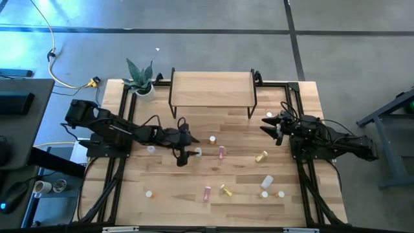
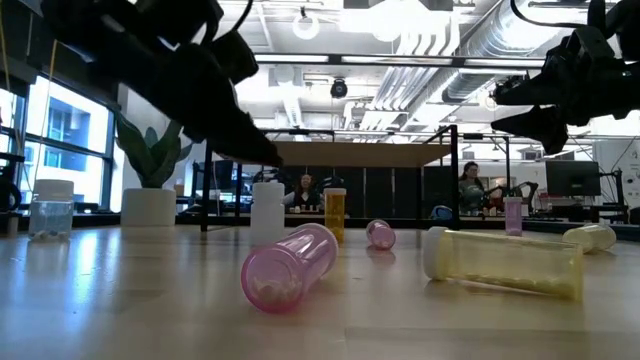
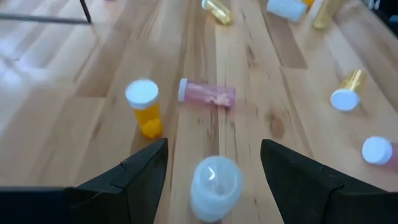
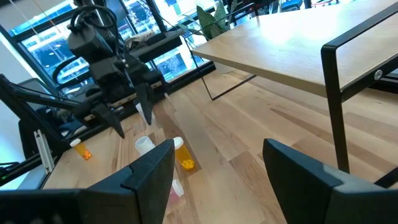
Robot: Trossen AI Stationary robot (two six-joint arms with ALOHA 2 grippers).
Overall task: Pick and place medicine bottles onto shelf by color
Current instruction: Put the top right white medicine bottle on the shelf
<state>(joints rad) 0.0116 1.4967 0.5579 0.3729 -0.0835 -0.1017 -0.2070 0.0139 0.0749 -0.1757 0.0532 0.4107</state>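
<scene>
Left pincer (image 1: 184, 157) hangs spread wide over a white bottle (image 1: 198, 152); right pincer (image 1: 275, 126) gapes too. You'll count twelve bottles on the counter (image 1: 239, 194), shelf (image 1: 212, 88) bare.

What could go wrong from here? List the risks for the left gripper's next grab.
1. The left gripper hangs open around an upright white bottle; a poorly centered close could tip it.
2. An orange bottle and a lying pink bottle sit just beyond it; a forward push may knock or roll them.
3. The shelf stands on thin legs with nothing on it yet; a carried bottle could catch its edge.
</scene>
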